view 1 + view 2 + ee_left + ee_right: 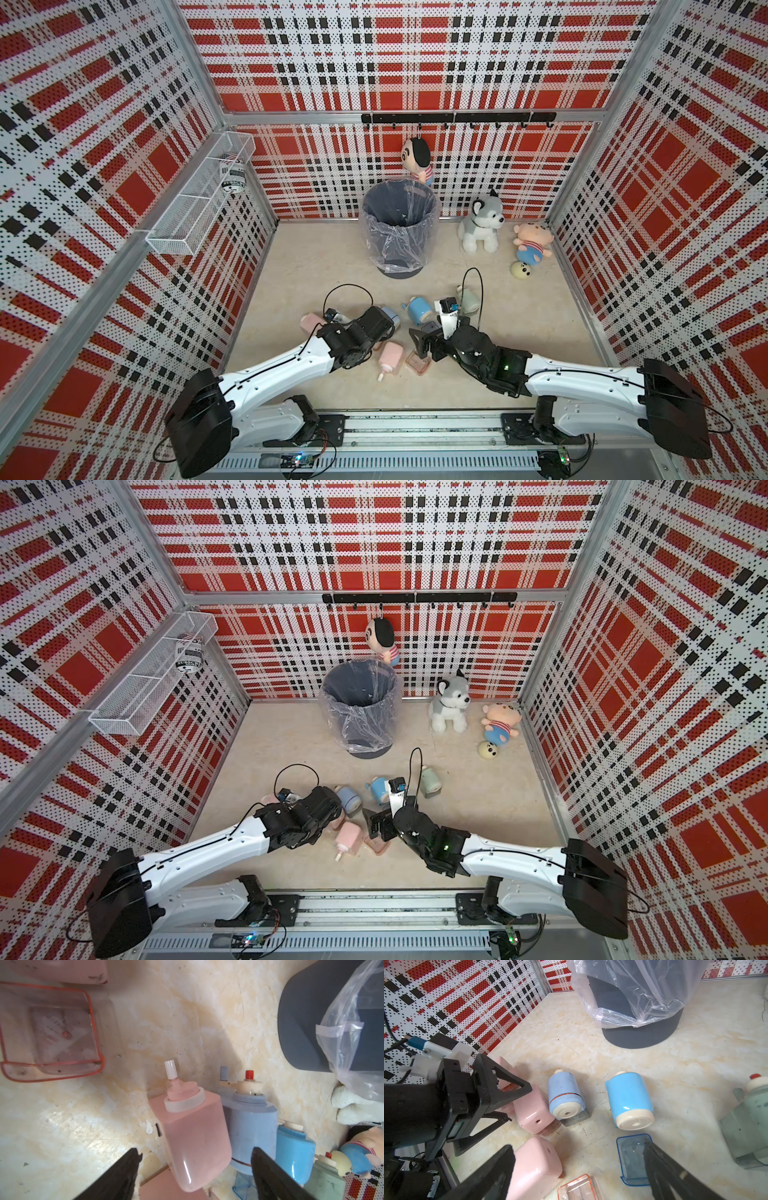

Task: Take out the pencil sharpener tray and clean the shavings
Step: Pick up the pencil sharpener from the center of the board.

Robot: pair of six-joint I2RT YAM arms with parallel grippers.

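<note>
Pink sharpener (193,1136): lies on its side on the floor, on the robot's side of the bin (399,243), in a cluster of sharpeners.
Neighbour: a blue-grey sharpener (249,1126) sits tight against it, on the side where the bin shows in the left wrist view.
Long axis: runs away from the left gripper (195,1152), with the white-tipped crank end farthest off, so the fingers flank its long sides.
Left fingers: apart, one on each side of the pink body. A gap shows between each finger and the pink plastic, so nothing is gripped yet.
Seated tray (551,1129): in the right wrist view, a reddish clear tray appears to be still lodged under the pink body nearest the left fingers.
Nearer arm: the left. The right gripper (579,1146) hangs just beside the cluster, farther from the bin, spread wide and empty.
Loose trays: a pink-rimmed tray (49,1030) and a blue tray (631,1159) lie already pulled out, on the side of the cluster away from the bin.
Left arm pose: stretched low toward the bin, with the wrist bent over the cluster. It hides its own fingers in both top views.
Likely step: clamping the body so the tray can be drawn out.
Risk: the finger next to the blue-grey body has little room and may catch it.
</note>
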